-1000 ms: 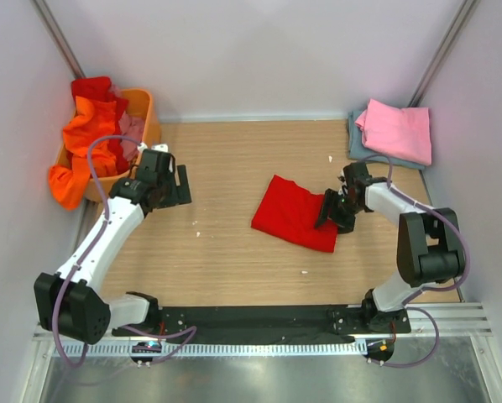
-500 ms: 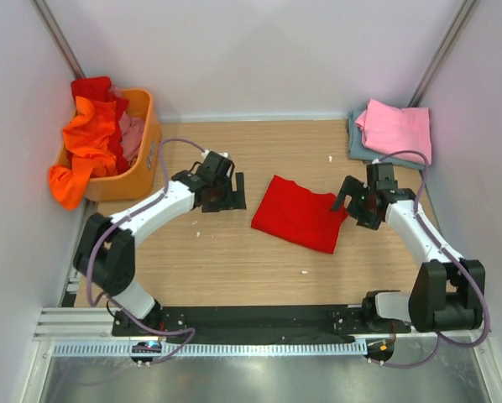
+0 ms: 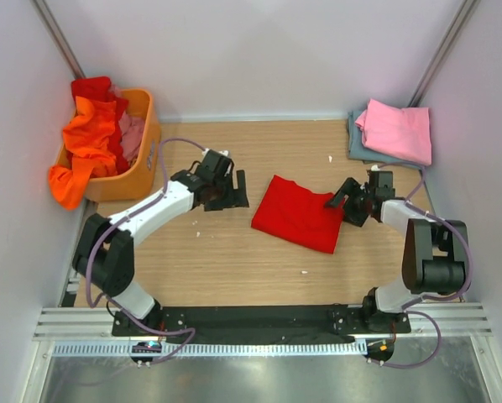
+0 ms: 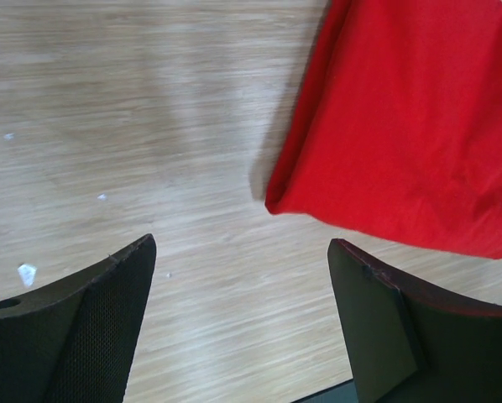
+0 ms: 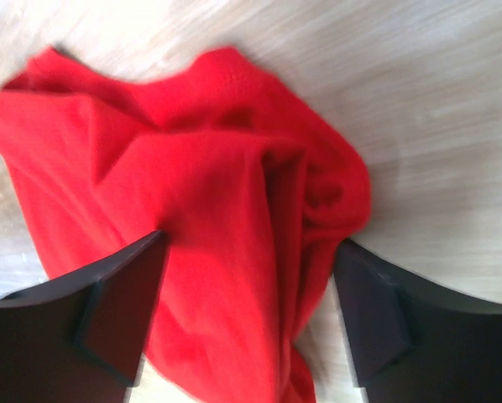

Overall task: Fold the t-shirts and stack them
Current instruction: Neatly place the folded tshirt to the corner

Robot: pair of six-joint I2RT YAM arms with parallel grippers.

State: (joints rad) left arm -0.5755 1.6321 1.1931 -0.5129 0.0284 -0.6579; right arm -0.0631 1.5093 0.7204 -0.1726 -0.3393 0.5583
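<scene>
A bright red t-shirt [image 3: 295, 213] lies folded on the wooden table; it also shows in the left wrist view [image 4: 402, 126] and the right wrist view [image 5: 209, 193]. My left gripper [image 3: 237, 191] is open and empty just left of the shirt, over bare wood [image 4: 241, 256]. My right gripper [image 3: 338, 201] is open at the shirt's right edge, and its jaws straddle bunched red cloth [image 5: 251, 252]. A folded pink t-shirt [image 3: 395, 129] lies on a grey-blue one [image 3: 357, 144] at the back right.
An orange plastic basket [image 3: 147, 134] stands at the back left with orange [image 3: 87, 138], red and pink clothes spilling over it. White walls close in the table on three sides. Small white specks lie on the wood.
My left arm has swung from beside the basket to the red shirt's left edge. My right gripper pulled back from the shirt's right edge, then returned to it.
</scene>
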